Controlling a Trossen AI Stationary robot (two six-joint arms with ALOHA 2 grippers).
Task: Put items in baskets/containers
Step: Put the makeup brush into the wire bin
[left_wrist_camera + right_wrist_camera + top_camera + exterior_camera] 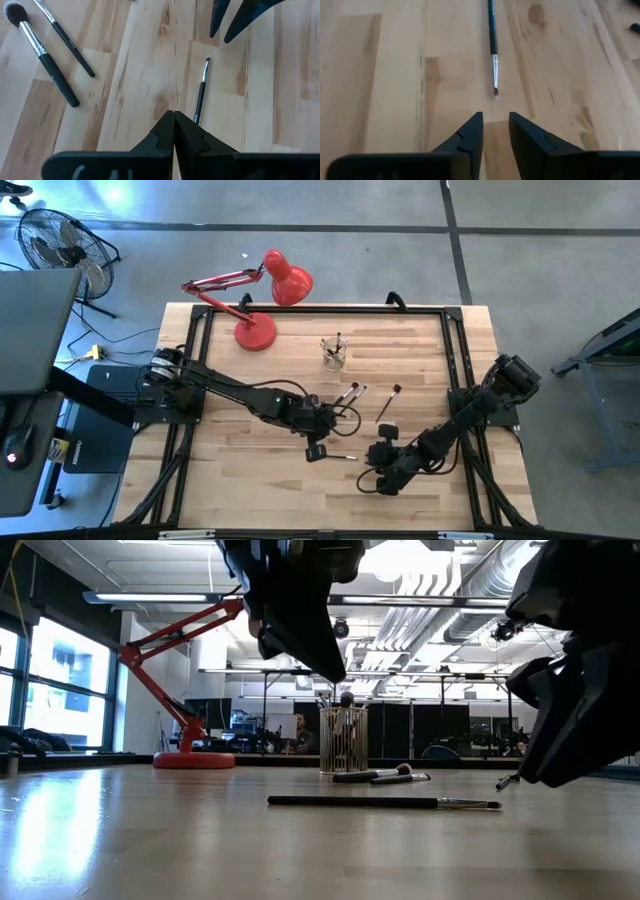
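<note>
A thin dark brush lies flat on the wooden table between my two grippers; it also shows in the low view. My left gripper is shut and hangs above the table, with the brush just beside its fingers. My right gripper is slightly open and low over the table, pointing at the brush's bristle end. The small clear glass cup stands upright near the far edge with several brushes in it. Three more brushes lie loose on the table.
The red desk lamp stands at the far left of the table, its base on the wood. A black frame runs around the table. Bare wood lies along the near edge. A floor fan stands off the table.
</note>
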